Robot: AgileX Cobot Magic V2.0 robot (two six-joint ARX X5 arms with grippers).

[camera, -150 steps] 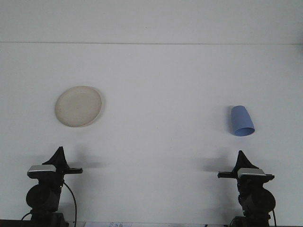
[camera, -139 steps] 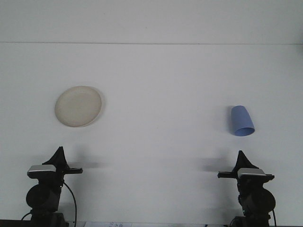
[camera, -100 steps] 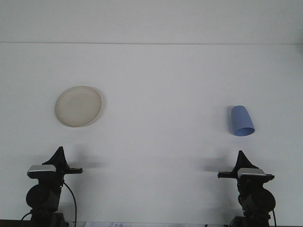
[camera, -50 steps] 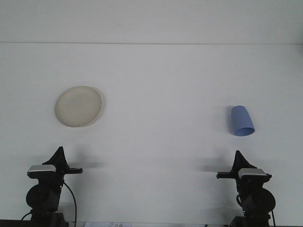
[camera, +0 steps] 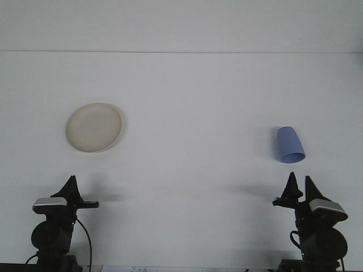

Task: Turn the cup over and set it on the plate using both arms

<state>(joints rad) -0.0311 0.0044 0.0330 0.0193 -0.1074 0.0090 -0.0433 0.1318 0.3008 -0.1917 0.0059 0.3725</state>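
Blue cup (camera: 290, 144) on its side at the table's right, mouth toward the robot; plate (camera: 93, 127) well apart, far left.

Front view: it looks like light, stiff, smooth plastic, best pinched across the wall near the rim. Right gripper (camera: 299, 187) stands near it, prongs apart; the left gripper (camera: 71, 187) is idle, closed.
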